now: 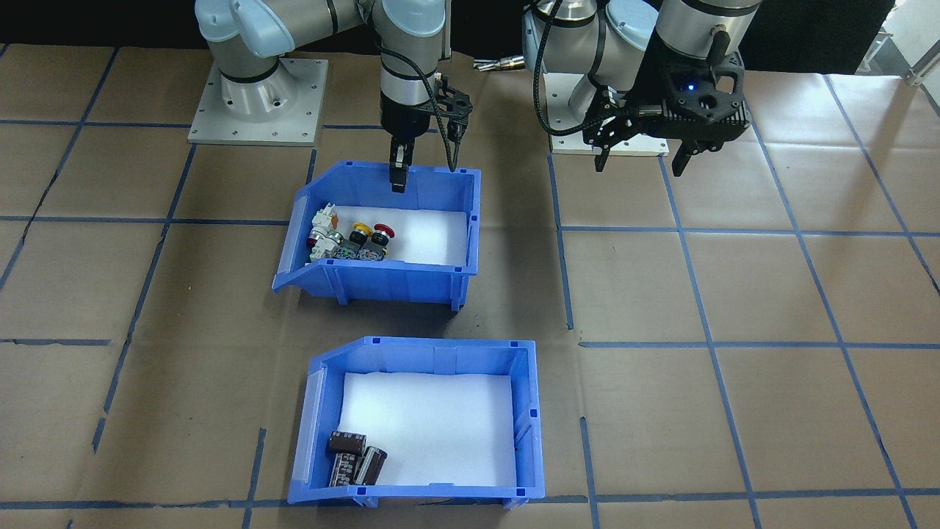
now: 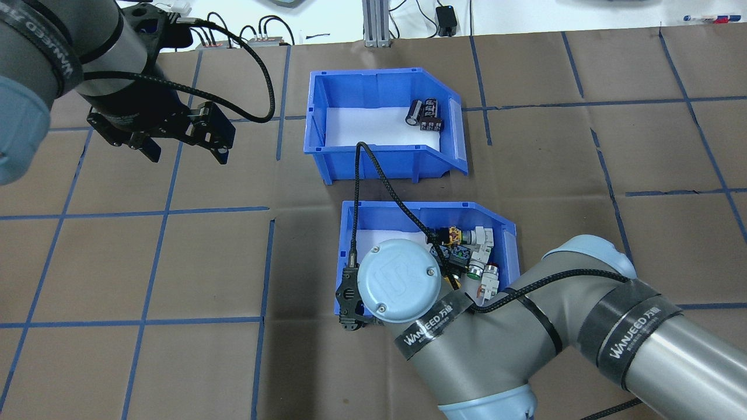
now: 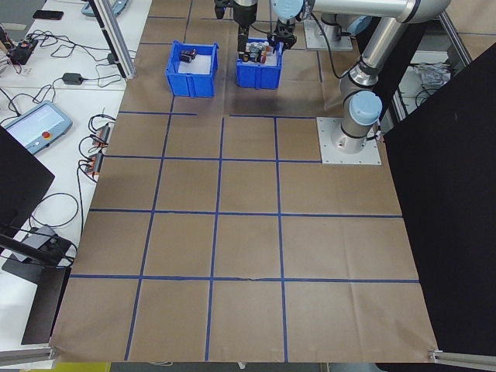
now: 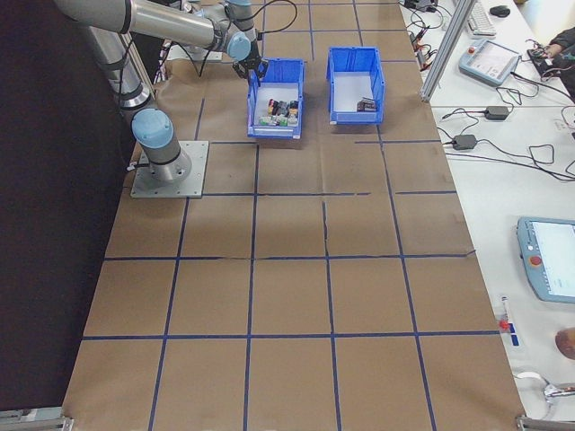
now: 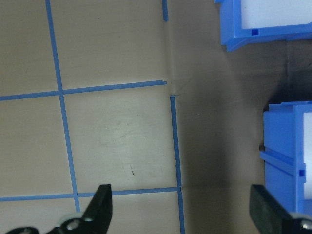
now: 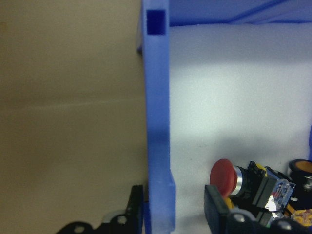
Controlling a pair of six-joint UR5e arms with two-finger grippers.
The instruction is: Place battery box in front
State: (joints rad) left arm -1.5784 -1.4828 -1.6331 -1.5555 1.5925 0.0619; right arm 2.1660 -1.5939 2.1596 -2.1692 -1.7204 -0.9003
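Second blue bin (image 1: 382, 235) on brown, blue-taped table (image 1: 734, 294): red, yellow, white push-button switches (image 1: 351, 239) clustered on white liner. Teach pendant (image 3: 37, 128) and cables on side bench.

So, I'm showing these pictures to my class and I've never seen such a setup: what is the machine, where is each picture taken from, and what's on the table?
Two robot arms are bolted to a brown table marked with blue tape. Four pictures come from fixed cameras: facing the robot, over its shoulders, and from each table end. Two come from cameras on the wrists. Two blue bins sit on the table: the battery box holds dark cells, the switch bin holds push buttons. The right end effector has its fingers either side of the switch bin's wall, though the pictures don't show whether it grips. The left end effector hangs open above bare table, holding nothing.
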